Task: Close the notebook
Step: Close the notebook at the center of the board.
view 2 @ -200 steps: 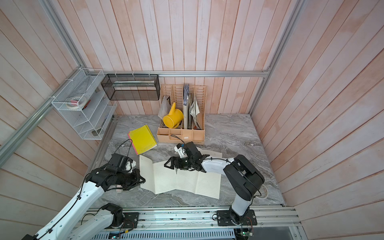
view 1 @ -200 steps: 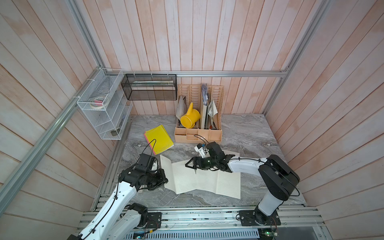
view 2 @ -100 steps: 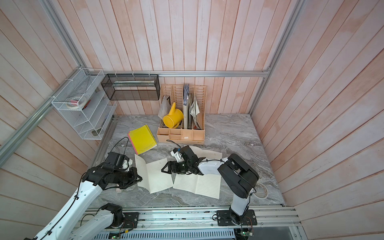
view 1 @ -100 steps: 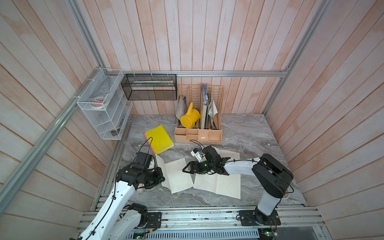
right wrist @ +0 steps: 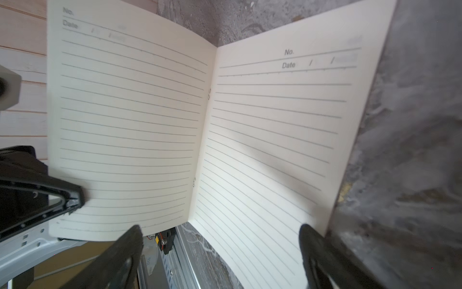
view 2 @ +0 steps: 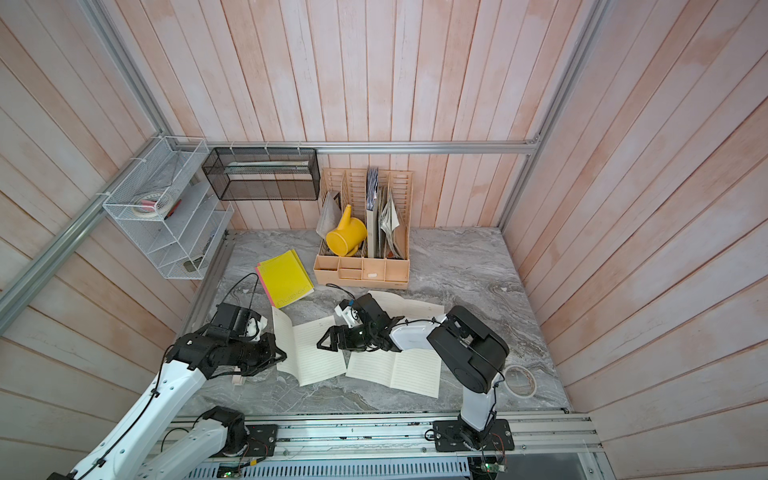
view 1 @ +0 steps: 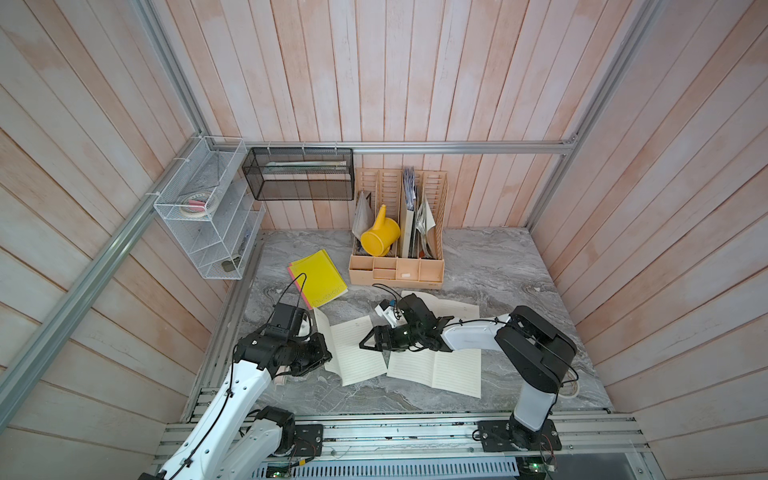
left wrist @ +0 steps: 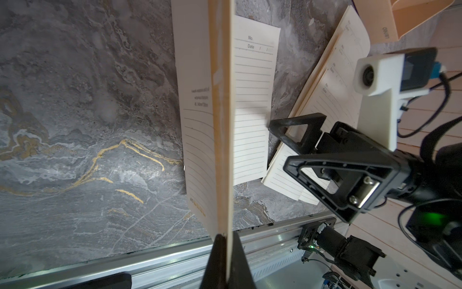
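Since 1 second ago the left half of the notebook (view 1: 353,349) has come up off the surface (view 1: 498,266), where it had lain flat, and the left arm has barely moved. You now see that half standing steeply, nearly edge-on in the left wrist view (left wrist: 200,125), while the right half lies flat on the grey marble near the front rail.

Your left gripper (view 1: 327,359) is clamped on the outer edge of the raised half. In the left wrist view (left wrist: 226,240) its 2 fingers pinch cover and sheets together.

Your right gripper (view 1: 368,343) hangs by the outer edge of the right half with its jaws spread wide. The right wrist view (right wrist: 220,230) shows 1 finger over each lined page; whether either touches paper cannot be told.

In both top views the notebook sits between the 2 arms. Behind it a yellow folder (view 1: 318,278) lies flat, and a wooden organizer (view 1: 397,266) holding a yellow watering can (view 1: 379,237) stands against the back wall. A tape roll (view 2: 518,380) lies beside the right arm's base.
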Robot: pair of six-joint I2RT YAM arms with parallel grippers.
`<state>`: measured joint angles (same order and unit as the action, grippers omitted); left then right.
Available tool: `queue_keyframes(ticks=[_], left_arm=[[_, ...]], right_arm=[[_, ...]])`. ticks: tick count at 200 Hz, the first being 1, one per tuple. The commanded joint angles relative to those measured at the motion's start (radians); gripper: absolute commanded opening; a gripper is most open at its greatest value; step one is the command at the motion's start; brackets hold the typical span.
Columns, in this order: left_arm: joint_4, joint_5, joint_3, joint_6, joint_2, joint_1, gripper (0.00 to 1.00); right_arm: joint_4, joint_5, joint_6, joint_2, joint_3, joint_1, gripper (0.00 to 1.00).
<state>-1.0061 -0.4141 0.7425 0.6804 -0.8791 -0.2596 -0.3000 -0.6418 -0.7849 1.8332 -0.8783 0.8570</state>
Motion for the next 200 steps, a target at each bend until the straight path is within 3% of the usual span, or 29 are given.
queue_keyframes(ticks=[1, 118, 161, 200], left_arm=[[0.009, -0.012, 0.009, -0.027, 0.003, 0.006, 0.00], [0.091, -0.075, -0.017, -0.035, 0.019, 0.006, 0.00], [0.161, -0.133, -0.044, -0.025, 0.014, 0.006, 0.31], [0.198, -0.165, -0.041, -0.021, 0.022, 0.005, 0.39]], right_arm=[[-0.022, -0.009, -0.007, 0.029, 0.023, 0.005, 0.98], [-0.047, -0.012, -0.011, 0.043, 0.053, 0.011, 0.98], [-0.044, -0.013, -0.012, 0.043, 0.052, 0.011, 0.98], [-0.033, -0.012, -0.006, 0.041, 0.044, 0.011, 0.98]])
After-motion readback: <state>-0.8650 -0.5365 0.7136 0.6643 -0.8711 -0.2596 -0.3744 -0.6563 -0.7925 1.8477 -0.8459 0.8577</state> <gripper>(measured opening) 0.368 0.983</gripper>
